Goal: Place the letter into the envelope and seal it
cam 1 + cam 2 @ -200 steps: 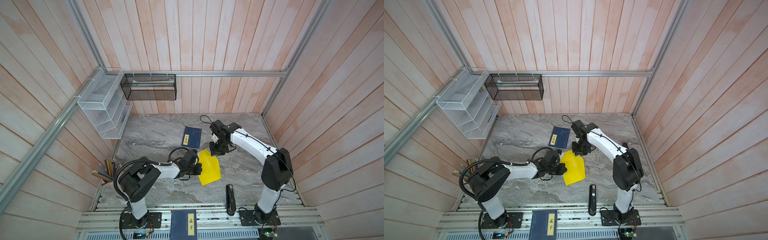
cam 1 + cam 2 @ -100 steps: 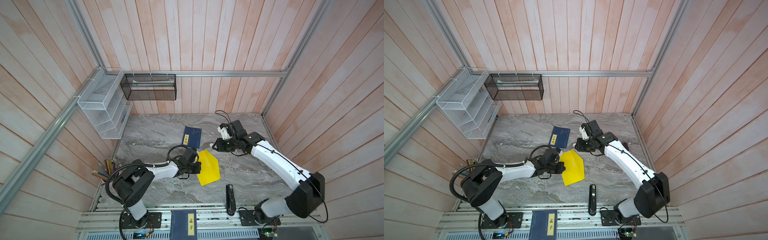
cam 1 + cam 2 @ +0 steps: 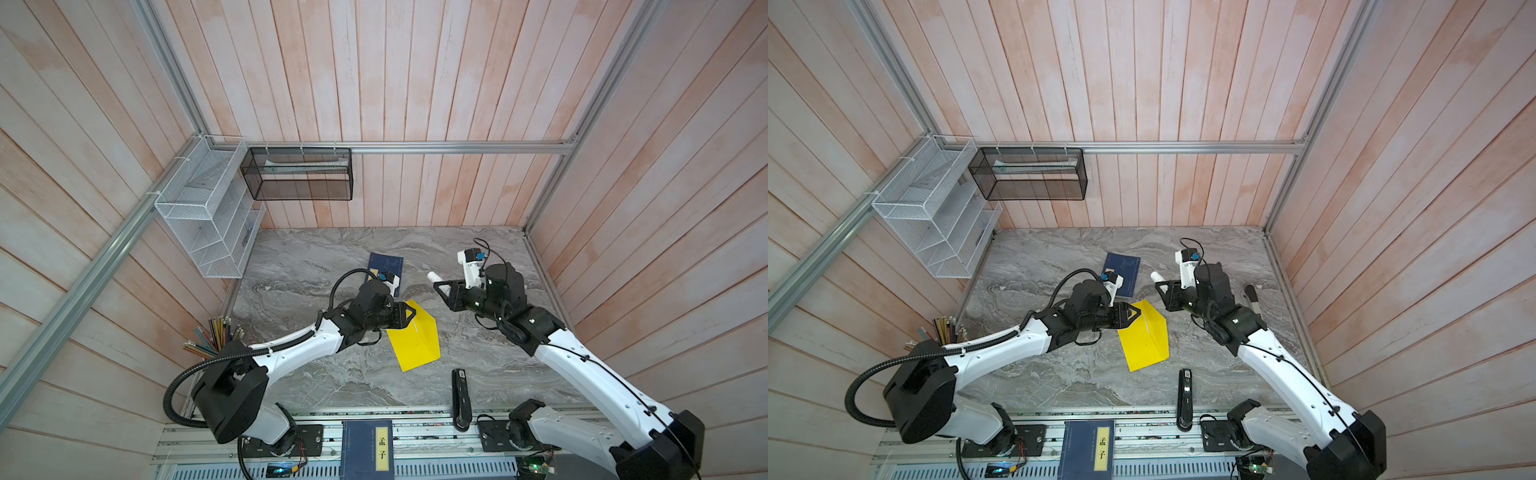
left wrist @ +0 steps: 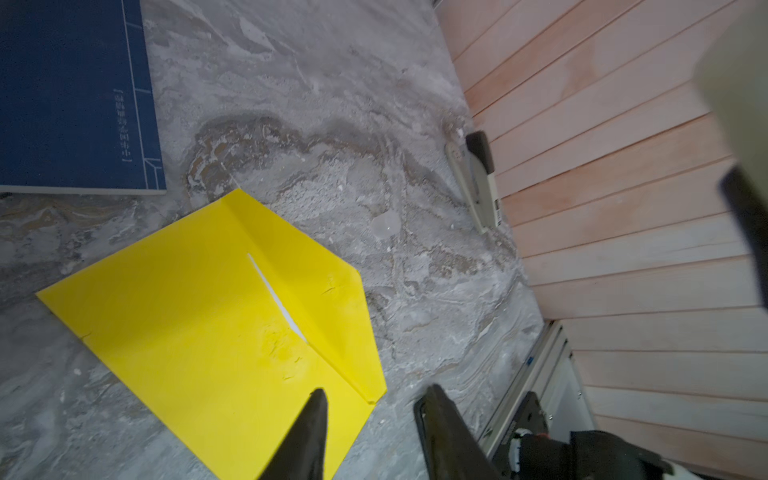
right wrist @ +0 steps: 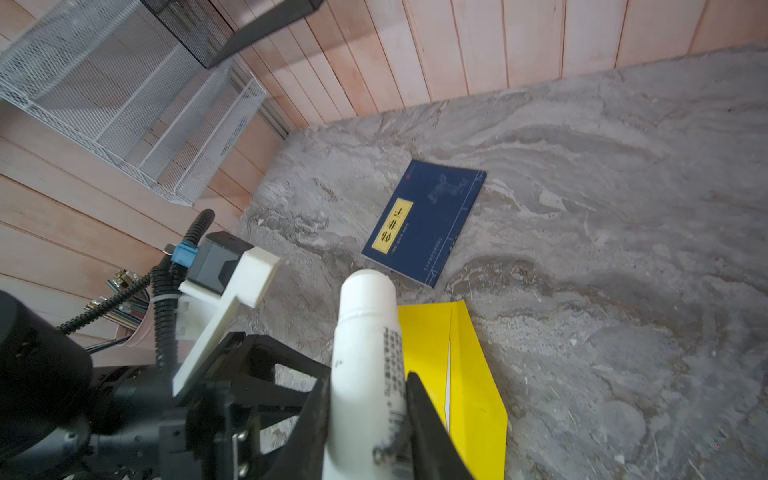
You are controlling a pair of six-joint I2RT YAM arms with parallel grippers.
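Note:
The yellow envelope (image 3: 415,340) (image 3: 1144,338) lies on the marble table, its trapezoid flap reaching past the crease toward the right arm. At that crease a thin white sliver of the letter (image 4: 276,297) (image 5: 448,382) shows; the rest of the sheet is hidden inside. My left gripper (image 3: 409,313) (image 4: 376,392) hangs open just over the envelope's (image 4: 199,311) left corner, holding nothing. Farther right and off the envelope (image 5: 469,374), my right gripper (image 3: 442,291) (image 5: 368,380) is shut on a white glue tube (image 3: 435,276) (image 5: 365,324).
A dark blue book (image 3: 386,264) (image 5: 428,216) lies just behind the envelope. A stapler (image 4: 478,183) (image 3: 1252,299) sits by the right wall and a black device (image 3: 459,399) near the front edge. Pencils (image 3: 216,336) stand at the left; wire racks (image 3: 208,208) hang above.
The left gripper has opened and let go of the envelope. The right arm has drawn back to the right, away from the flap, still carrying the white tube.

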